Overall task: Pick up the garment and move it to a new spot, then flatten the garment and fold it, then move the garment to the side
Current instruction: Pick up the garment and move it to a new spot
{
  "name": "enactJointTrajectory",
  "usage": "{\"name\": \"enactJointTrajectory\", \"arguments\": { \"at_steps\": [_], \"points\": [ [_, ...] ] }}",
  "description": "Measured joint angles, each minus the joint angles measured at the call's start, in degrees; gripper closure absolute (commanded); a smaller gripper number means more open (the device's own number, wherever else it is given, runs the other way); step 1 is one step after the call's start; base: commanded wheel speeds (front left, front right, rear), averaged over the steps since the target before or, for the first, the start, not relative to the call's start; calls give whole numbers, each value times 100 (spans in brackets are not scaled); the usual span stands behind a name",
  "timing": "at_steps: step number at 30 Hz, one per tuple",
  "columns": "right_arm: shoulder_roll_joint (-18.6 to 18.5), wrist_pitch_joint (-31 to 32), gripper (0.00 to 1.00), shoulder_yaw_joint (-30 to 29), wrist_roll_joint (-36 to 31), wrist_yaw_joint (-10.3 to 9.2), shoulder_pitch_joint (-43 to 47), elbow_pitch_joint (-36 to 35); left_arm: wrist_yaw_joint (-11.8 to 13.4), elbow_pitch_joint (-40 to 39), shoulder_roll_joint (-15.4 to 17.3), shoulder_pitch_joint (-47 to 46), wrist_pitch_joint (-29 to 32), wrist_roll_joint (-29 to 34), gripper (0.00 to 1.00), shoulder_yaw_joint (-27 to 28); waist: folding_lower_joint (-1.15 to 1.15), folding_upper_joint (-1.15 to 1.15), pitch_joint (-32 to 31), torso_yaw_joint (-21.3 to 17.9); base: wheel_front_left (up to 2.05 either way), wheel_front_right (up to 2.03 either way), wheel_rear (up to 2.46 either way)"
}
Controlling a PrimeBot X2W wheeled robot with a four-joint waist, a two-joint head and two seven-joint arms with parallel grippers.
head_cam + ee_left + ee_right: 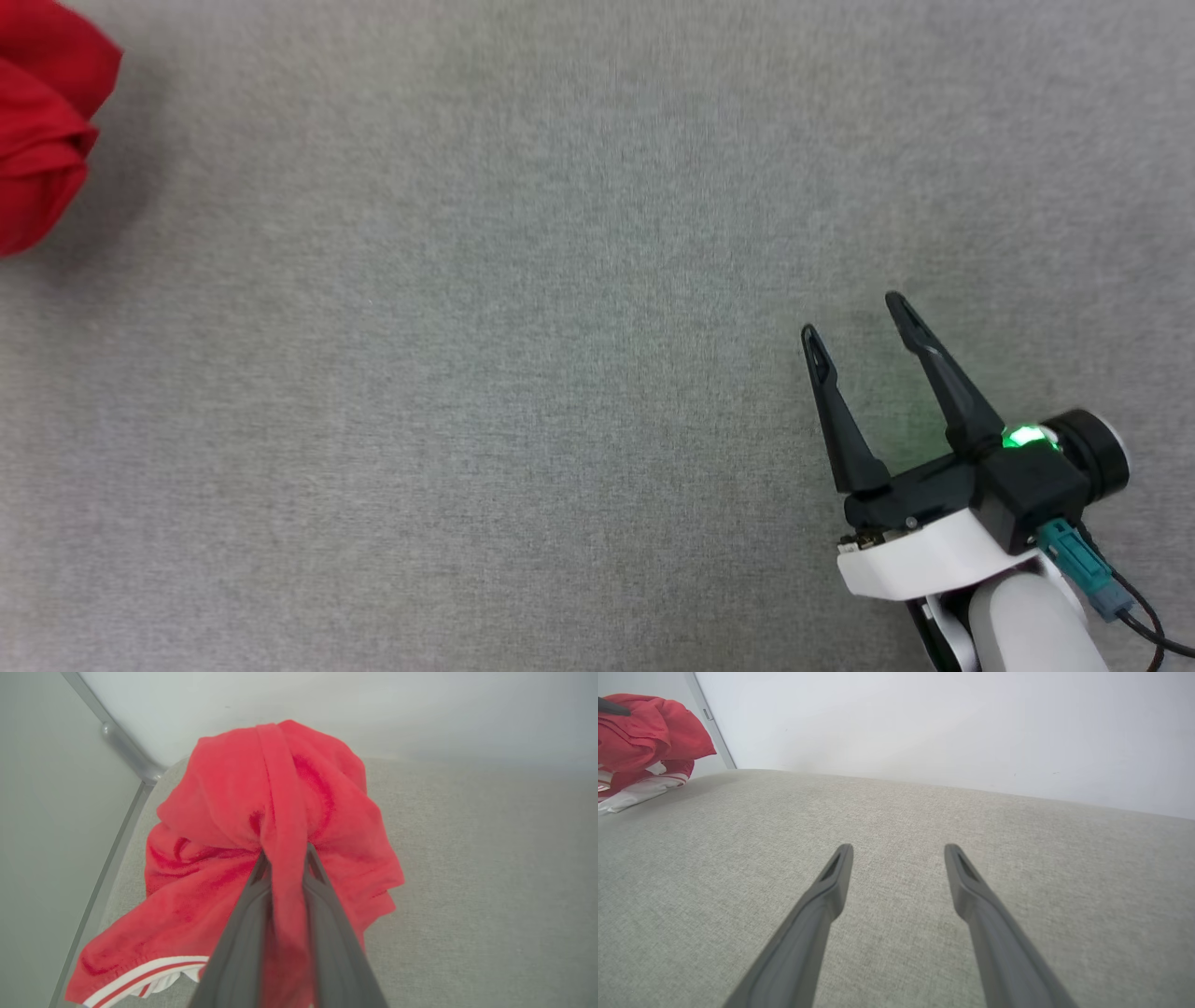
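Garment [215, 788] red, crumpled, with white-striped trim

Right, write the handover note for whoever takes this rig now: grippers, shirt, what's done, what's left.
Left gripper: shut on a fold of the shirt.
Right gripper: open, empty, above the grey surface, well away from the shirt.
Shirt: bunched at the surface's far left corner by the wall, with its lower part resting on the surface.
Done: the grasp.
Left: lift it and move it to a new spot, flatten it, fold it, move it aside.
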Motion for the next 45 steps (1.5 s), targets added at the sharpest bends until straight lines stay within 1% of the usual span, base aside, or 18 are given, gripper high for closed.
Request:
{"name": "enactJointTrajectory", "arguments": {
  "at_steps": [4,8,9,13,16,22,25,26,31,36,37,38,39,42,45],
  "points": [
    [-2,0,0,-20,152,0,132,89,0,-423,-126,76,-57,-438,100,46,0,0,-470,-1,0,0,0],
    [-3,0,0,-54,271,0,227,121,18,-956,-69,302,-136,-323,100,-74,0,0,-901,-19,0,0,0],
    [-3,0,0,-66,281,0,257,123,62,-1106,-94,363,-157,-312,100,-99,-1,0,-997,-26,0,0,0],
    [-3,-1,0,-135,357,0,358,129,269,-1812,-410,643,-229,-297,100,-270,0,0,-1331,-66,0,0,0],
    [-3,-1,0,-180,379,0,399,124,502,-2296,-670,839,-280,-207,100,-457,-1,0,-1504,-118,0,0,0],
    [-4,-1,0,-299,376,-1,488,103,1133,-3158,-1615,1221,-375,34,100,-1111,-1,0,-1698,-277,0,0,0],
    [-5,-1,0,-288,375,-1,484,66,1290,-3248,-2097,1301,-492,210,100,-1451,-1,0,-1704,-393,0,0,0],
    [-7,-1,0,-299,357,0,461,10,1365,-3061,-2633,1304,-658,361,100,-1781,-1,0,-1649,-522,0,0,0],
    [-10,0,0,-389,357,-1,352,-108,1304,-2414,-3598,1237,-810,432,100,-2309,-1,0,-1468,-775,0,0,0],
    [-12,-1,0,-492,333,-1,228,-189,1214,-1522,-4344,895,-1156,637,100,-2571,-1,0,-1224,-1054,0,0,0],
    [-12,-1,0,-492,333,-1,228,-189,1214,-1522,-4344,895,-1156,637,100,-2571,-1,0,-1224,-1054,0,0,0],
    [-12,-1,0,-485,338,-1,207,-191,1135,-1155,-4577,778,-1278,751,80,-2698,-1,0,-1139,-1163,0,0,0],
    [-12,-1,0,-475,350,-1,196,-192,1081,-991,-4645,720,-1327,828,0,-2770,0,0,-1102,-1213,0,0,0],
    [-12,0,0,-447,361,-1,188,-193,890,-564,-4743,591,-1558,996,0,-2910,0,0,-1011,-1320,0,0,0],
    [-12,-1,0,-452,377,-1,190,-176,697,-292,-4743,482,-1905,1160,0,-2934,0,0,-1007,-1331,0,0,0]
  ]
}}
